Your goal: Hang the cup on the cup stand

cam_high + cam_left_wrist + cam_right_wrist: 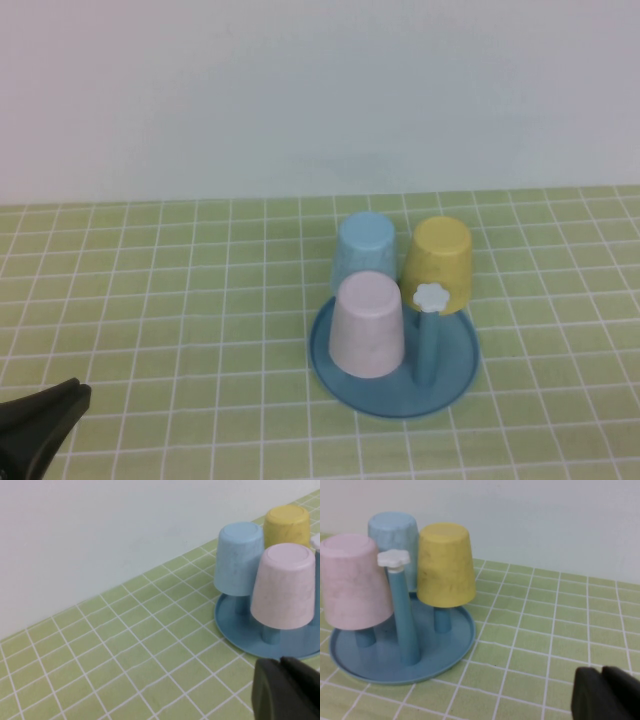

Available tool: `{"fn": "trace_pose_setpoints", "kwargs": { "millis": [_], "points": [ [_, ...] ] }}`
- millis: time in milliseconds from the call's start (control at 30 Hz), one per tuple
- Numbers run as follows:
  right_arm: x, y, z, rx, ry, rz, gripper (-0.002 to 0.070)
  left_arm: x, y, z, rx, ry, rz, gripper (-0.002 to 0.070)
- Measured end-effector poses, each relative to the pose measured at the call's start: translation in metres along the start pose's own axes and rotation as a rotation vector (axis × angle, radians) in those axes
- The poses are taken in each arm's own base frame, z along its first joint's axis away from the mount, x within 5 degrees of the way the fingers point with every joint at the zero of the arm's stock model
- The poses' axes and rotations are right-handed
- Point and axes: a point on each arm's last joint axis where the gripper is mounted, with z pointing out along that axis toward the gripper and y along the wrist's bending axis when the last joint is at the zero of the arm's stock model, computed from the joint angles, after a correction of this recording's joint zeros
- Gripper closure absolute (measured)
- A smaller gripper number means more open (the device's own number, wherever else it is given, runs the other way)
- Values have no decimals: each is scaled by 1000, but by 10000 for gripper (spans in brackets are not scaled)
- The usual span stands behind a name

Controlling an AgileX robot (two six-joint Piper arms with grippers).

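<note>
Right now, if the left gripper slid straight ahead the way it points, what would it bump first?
Probably the cup stand, at its round blue base, just below the pink cup. The shut left gripper points that way, though depth is hard to judge.

Pink cup [367,325] hung mouth-down on the blue stand [452,380]

The cup is a small, pale pink, tapered tumbler without a handle; it sits upside down over a peg, flat bottom up, upright, its rim clear of the dish with the peg showing beneath it; it takes the front-left place on the stand. The stand is blue plastic with a round, shallow dish base resting flat on the green tiled table [150,300]; one bare peg [428,345] stands just right of the cup, topped by a white flower-shaped knob [430,297].
</note>
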Motion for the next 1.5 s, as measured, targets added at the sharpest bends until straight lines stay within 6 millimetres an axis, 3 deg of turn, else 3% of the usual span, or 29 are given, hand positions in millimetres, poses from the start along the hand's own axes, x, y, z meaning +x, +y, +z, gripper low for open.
{"fn": "trace_pose_setpoints", "kwargs": {
  "millis": [167,367,700,1133,1500],
  "points": [
    [0,0,0,0,0,0,637,2,0,0,-2,-3,2,675],
    [0,0,0,0,0,-2,637,24,-2,-7,-22,-8,41,675],
    [0,0,0,0,0,-5,637,47,7,-26,-264,-228,-61,675],
    [0,0,0,0,-3,-13,637,108,6,-17,-386,-123,-177,675],
    [0,0,0,0,-4,-22,637,120,1,-19,-360,-13,-147,675]
  ]
}}
